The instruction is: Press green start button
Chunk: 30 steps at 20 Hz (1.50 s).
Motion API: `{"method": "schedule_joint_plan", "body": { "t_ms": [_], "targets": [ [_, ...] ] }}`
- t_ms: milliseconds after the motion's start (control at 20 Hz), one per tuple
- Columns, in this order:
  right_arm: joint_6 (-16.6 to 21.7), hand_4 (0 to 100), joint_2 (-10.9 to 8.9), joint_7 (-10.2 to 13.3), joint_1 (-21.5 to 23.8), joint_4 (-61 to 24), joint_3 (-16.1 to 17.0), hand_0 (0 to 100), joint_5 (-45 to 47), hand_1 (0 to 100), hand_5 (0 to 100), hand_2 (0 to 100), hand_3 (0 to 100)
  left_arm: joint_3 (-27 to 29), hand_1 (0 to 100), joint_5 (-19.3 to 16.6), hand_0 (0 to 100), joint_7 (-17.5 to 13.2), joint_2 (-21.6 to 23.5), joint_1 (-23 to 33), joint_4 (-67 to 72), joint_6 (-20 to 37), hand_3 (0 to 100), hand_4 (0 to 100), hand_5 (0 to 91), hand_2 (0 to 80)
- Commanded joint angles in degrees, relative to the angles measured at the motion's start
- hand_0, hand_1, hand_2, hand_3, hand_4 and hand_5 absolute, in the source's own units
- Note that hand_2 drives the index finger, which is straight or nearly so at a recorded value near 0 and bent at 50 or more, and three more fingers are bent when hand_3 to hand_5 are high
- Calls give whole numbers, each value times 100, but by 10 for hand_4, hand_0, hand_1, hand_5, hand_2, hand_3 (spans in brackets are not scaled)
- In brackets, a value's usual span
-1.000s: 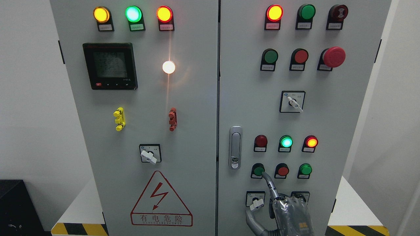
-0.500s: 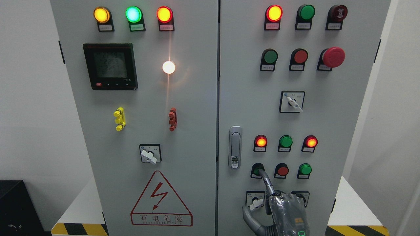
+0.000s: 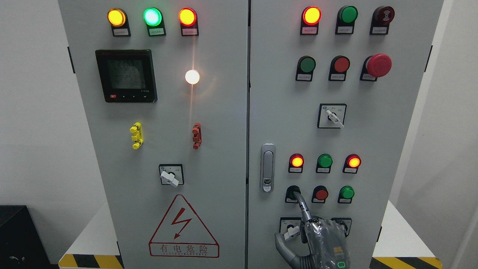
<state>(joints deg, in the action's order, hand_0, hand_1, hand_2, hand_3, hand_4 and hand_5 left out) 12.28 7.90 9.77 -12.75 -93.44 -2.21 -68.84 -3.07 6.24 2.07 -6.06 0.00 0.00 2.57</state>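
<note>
1. A big grey cabinet (image 3: 209, 157) with two doors fills most of the view. It stands on a white worktop (image 3: 405, 235) with yellow and black stripes along the near edge.
2. The left door has a dark screen (image 3: 126, 76) high up. Below it, near the bottom, is a red triangle warning sign (image 3: 183, 226) with a lightning bolt.
3. The robot hand (image 3: 317, 239) comes up from the bottom edge, on the right door. I cannot tell which arm it belongs to. One finger (image 3: 303, 209) points straight up, the thumb sticks out to the left, and the other fingers look curled in. It holds nothing.
4. A silver door handle (image 3: 267, 168) sits at the left edge of the right door.
5. A big red mushroom button (image 3: 378, 65) is high on the right door, at the right end of its row.
6. A white knob switch (image 3: 169, 175) is on the left door, and another switch (image 3: 332, 116) is in the middle of the right door.
7. The green start button (image 3: 292, 194) is low on the right door, the left one in a row of three. The fingertip touches it and covers part of it.
8. Next to it on the right are a red button (image 3: 320, 194) and one more green button (image 3: 347, 192).
9. Just above that row are three small lights. The left light (image 3: 297, 161) and the right light (image 3: 353, 161) glow red. The middle green light (image 3: 324, 161) is dark.
</note>
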Motion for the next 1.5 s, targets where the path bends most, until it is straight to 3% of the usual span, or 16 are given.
{"method": "schedule_joint_plan", "body": {
  "t_ms": [0, 350, 1000, 1200, 1250, 1450],
  "targets": [
    [142, 884, 1, -19, -8, 72, 1, 388, 221, 329, 1000, 0, 956, 0, 556, 0, 120, -5, 0, -132, -158, -2, 0, 0, 0, 0],
    [450, 868, 1, -37, 1, -104, 10, 479, 547, 371, 1000, 9, 921, 0, 556, 0, 120, -5, 0, -132, -158, -2, 0, 0, 0, 0],
    [565, 869, 10, -19, 738, -1079, 36, 454, 1354, 382, 963, 13, 909, 0, 556, 0, 120, -5, 0, -132, -158, -2, 0, 0, 0, 0],
    [530, 827, 10, -45, 1029, -1431, -17, 444, 1996, 379, 897, 10, 826, 0, 556, 0, 120, -5, 0, -132, -158, -2, 0, 0, 0, 0],
    [521, 761, 10, -54, 1090, -1501, -25, 447, 2128, 354, 816, 2, 759, 0, 556, 0, 120, -5, 0, -132, -158, -2, 0, 0, 0, 0],
    [433, 666, 10, -63, 1353, -1703, -148, 424, 2620, 321, 697, 0, 649, 0, 556, 0, 120, -5, 8, -132, -158, -2, 0, 0, 0, 0]
  ]
}}
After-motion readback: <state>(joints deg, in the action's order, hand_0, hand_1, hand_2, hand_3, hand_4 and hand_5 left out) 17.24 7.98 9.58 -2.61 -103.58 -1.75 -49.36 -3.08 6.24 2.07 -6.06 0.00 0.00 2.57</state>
